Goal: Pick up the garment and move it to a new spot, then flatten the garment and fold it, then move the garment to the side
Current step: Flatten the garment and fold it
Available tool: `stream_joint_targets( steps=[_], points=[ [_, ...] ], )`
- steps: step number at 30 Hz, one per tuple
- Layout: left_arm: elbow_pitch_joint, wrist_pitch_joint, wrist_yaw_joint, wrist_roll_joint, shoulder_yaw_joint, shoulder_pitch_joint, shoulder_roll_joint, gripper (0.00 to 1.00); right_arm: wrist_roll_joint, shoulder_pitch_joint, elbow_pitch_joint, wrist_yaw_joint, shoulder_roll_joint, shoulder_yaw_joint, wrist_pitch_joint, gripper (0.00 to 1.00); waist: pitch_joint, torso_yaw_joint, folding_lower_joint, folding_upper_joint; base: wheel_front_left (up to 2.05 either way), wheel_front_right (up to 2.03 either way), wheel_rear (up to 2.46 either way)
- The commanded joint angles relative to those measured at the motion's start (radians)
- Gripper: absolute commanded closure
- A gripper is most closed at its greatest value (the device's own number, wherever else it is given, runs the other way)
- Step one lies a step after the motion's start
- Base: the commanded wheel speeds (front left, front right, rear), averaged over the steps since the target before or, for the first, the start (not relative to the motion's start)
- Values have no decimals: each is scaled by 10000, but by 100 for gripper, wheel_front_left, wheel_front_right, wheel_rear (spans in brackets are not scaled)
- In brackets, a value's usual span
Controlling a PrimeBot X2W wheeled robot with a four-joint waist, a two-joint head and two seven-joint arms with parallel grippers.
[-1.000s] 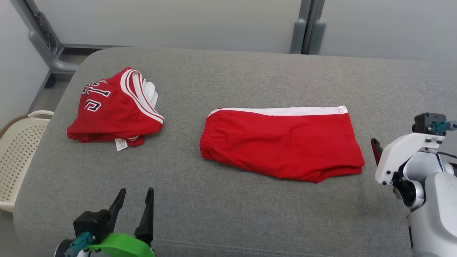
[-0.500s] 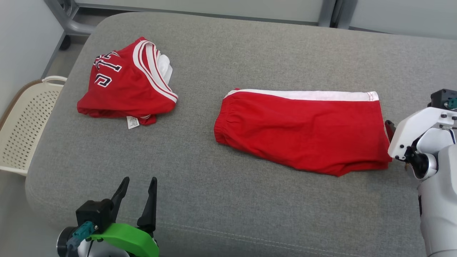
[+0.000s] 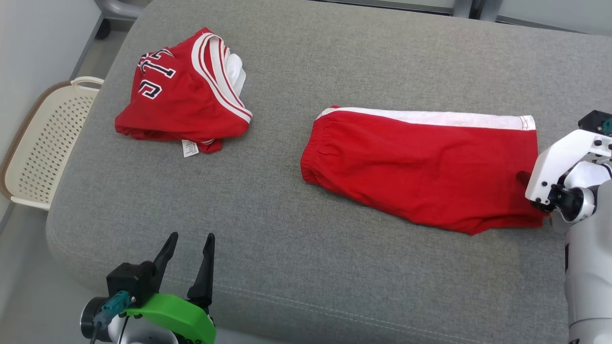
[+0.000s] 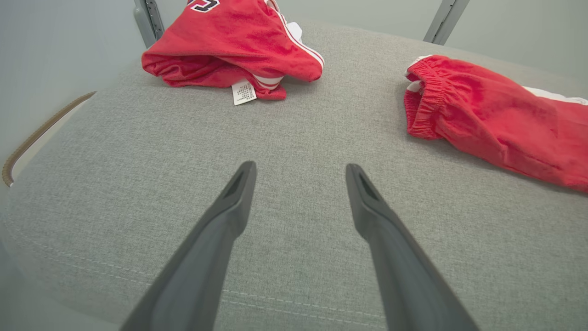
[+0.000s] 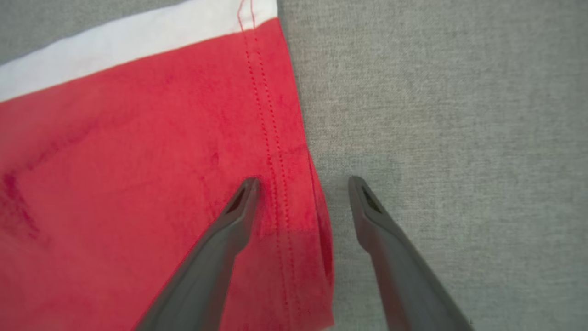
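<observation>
At the right-hand end of the folded garment: right gripper (image 5: 302, 181), its two long dark fingers spread wide, nothing between them but the hem. One finger over red cloth just inside the double row of stitching, the other over bare grey upholstery just beside the edge. Contact with the cloth impossible to judge.

Under and to the left of that gripper: red cotton shorts with a white side stripe (image 3: 420, 172), folded flat into a long band on the broad grey fabric-covered cushion (image 3: 334, 267). Gathered elastic waistband at the left end, near the cushion's middle; stitched leg hem at the right end, below the gripper. White stripe along the far edge, near edge slanting and slightly rumpled.

At the near left edge of the cushion: left gripper (image 3: 191, 236), on a green and black mount, fingers likewise wide apart and empty, pointing toward the far side, above bare upholstery, well apart from both pieces of clothing.

Toward the far left: red basketball jersey with white trim and dark lettering (image 3: 186, 105), loosely bundled, a small white care label (image 3: 190, 148) sticking out at its near edge.

Beyond the cushion's left side, lower down: cream perforated plastic basket (image 3: 43, 143).
</observation>
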Motion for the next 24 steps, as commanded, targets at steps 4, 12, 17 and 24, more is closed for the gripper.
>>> stream_joint_targets(
  steps=[4, 12, 17, 24],
  points=[
    [54, -49, -49, 12, -17, -223, -40, 0, -204, 117, -208, -3, 118, -257, 421, 0, 64, 55, -1, 0, 0, 0, 0],
    [108, 25, -125, 49, -148, -382, -58, 0, -474, -97, -358, -3, 261, -795, 894, 25, 148, 216, -1, 0, 0, 0, 0],
    [112, 59, -123, 46, -203, -423, -50, 0, -590, -235, -294, -3, 341, -1037, 834, 98, 213, 302, -1, 0, 0, 0, 0],
    [122, 50, -77, -4, -244, -403, -53, 0, -738, -328, -232, -3, 275, -1115, 617, 100, 230, 332, -1, 0, 0, 0, 0]
  ],
)
